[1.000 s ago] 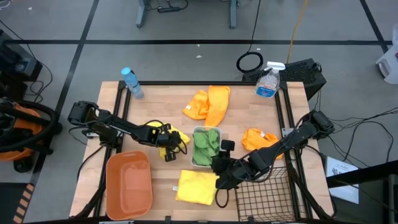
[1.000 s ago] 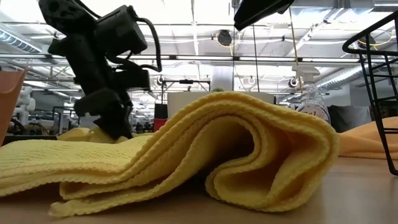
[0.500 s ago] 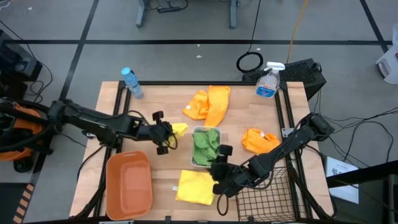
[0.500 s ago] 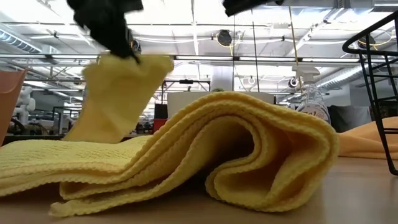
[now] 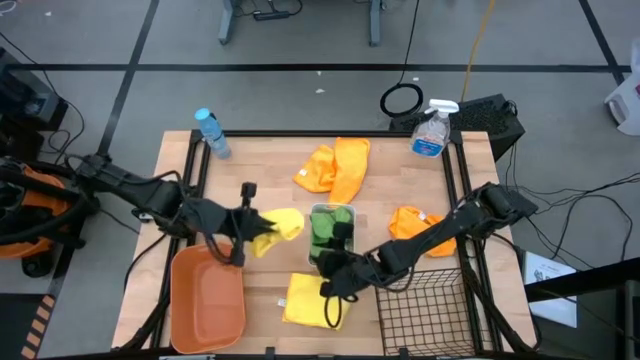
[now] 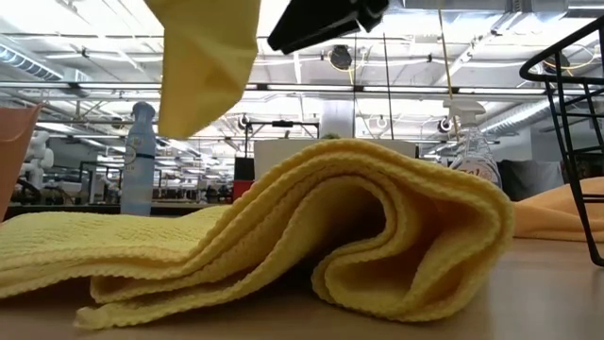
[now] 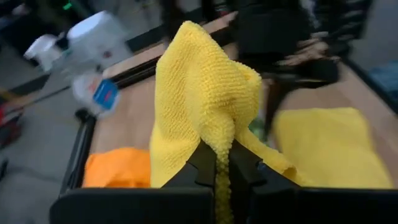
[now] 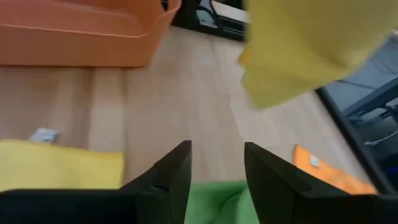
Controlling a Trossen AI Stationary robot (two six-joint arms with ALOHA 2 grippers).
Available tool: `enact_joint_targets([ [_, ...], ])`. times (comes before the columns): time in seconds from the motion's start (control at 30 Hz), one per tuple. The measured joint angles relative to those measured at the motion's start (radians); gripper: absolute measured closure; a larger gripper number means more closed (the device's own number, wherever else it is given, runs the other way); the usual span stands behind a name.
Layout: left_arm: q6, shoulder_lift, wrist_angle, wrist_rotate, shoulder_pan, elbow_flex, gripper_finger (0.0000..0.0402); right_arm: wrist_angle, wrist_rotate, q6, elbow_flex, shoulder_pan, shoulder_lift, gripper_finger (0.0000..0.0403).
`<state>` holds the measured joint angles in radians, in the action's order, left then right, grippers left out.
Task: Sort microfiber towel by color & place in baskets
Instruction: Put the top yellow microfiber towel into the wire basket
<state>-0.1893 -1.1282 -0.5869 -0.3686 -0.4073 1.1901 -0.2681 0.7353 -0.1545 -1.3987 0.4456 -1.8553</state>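
My left gripper [image 5: 247, 238] hangs above the table between the orange tub [image 5: 208, 296] and the white bin [image 5: 345, 213], shut on a yellow towel [image 5: 277, 224] that droops from it [image 6: 203, 66]. A second yellow towel [image 5: 310, 300] lies folded flat on the table near its front edge [image 6: 283, 227]. A green towel [image 5: 328, 232] lies in the white bin. My right gripper [image 8: 214, 163] is open and touches nothing; it hovers by the bin's near end, over the green towel [image 8: 217, 198]. The black wire basket [image 5: 425, 315] stands at the near right. My left gripper pinches a bunched fold of the yellow towel [image 7: 219, 144] between its two fingers. The towel is lifted clear of the table. It hangs slack below the fingers [image 6: 203, 66].
Two orange towels lie on the table, one far of the bin [image 5: 340, 166], one right of it [image 5: 415, 224]. A water bottle [image 5: 212, 133] stands at the far left corner and a spray bottle [image 5: 430, 131] at the far right. Bare wood shows left of the bin.
My left gripper has risen with the yellow towel, lifting it clear of the table, and has shifted toward the orange tub. My right gripper has moved toward the table's left, from the wire basket's corner to the near end of the white bin.
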Motion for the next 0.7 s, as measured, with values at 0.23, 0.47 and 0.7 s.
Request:
enact_joint_targets([
  [0.23, -0.092, 0.0, 0.072, 0.016, -0.088, 0.01, 0.0391, 0.058, -0.045, 0.063, 0.0, -0.081, 0.027, 0.0192],
  [0.47, -0.111, -0.002, 0.082, 0.017, -0.104, 0.01, 0.0386, 0.331, -0.31, 0.108, 0.0, -0.117, -0.006, 0.0131],
  [0.7, -0.115, -0.002, 0.078, 0.016, -0.104, 0.01, 0.0383, 0.422, -0.449, 0.178, 0.0, -0.105, -0.043, 0.0169],
])
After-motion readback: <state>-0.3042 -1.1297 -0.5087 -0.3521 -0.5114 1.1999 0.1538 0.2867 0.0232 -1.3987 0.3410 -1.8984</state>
